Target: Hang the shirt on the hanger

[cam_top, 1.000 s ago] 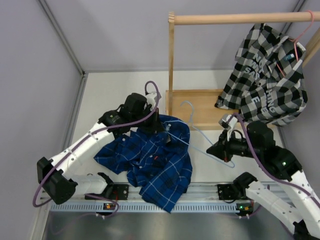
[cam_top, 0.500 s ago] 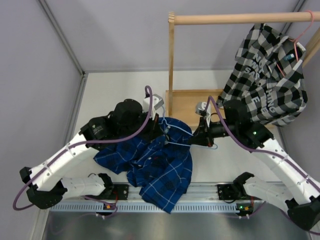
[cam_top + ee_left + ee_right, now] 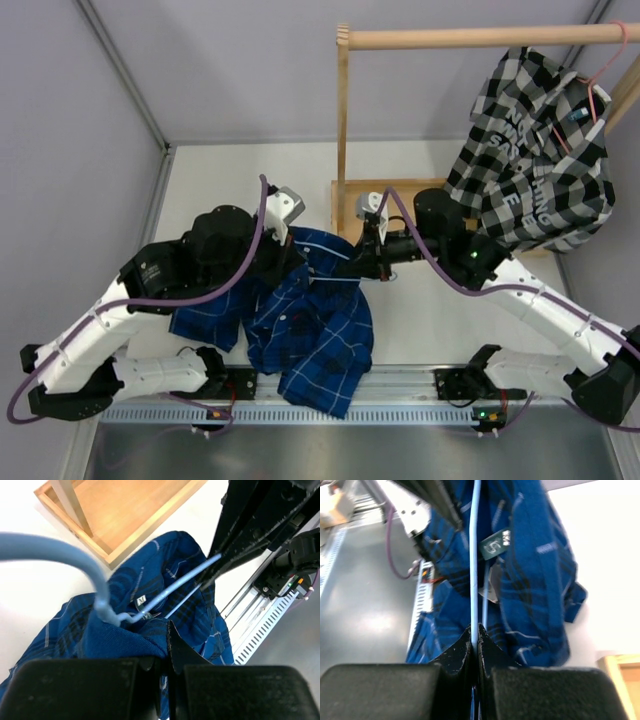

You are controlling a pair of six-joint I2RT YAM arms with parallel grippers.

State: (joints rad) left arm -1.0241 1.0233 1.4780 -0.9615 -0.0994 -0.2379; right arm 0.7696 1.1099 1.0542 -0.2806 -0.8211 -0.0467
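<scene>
The royal-blue plaid shirt [image 3: 312, 325] hangs bunched between the two arms, its lower part draped toward the near rail. My left gripper [image 3: 167, 647] is shut on a fold of the shirt [image 3: 125, 640] near the collar. The light-blue wire hanger [image 3: 170, 587] has its hook curving at the upper left of the left wrist view. Its wire runs into the collar beside the size label [image 3: 496, 544]. My right gripper [image 3: 476, 632] is shut on the hanger [image 3: 475, 555] wire, close to the shirt [image 3: 535, 575]. From above, the left gripper [image 3: 288, 255] and right gripper [image 3: 362, 268] face each other over the collar.
A wooden rack with a top pole [image 3: 480, 38] and upright stands on a wooden base tray [image 3: 405, 200] at the back right. A black-and-white checked shirt [image 3: 530, 150] hangs there on a pink hanger. The aluminium rail [image 3: 400, 385] runs along the near edge.
Both grippers have moved left and closer together. The right one carried the hanger from the table's right side into the shirt's collar. The left one lifted and bunched the shirt.
</scene>
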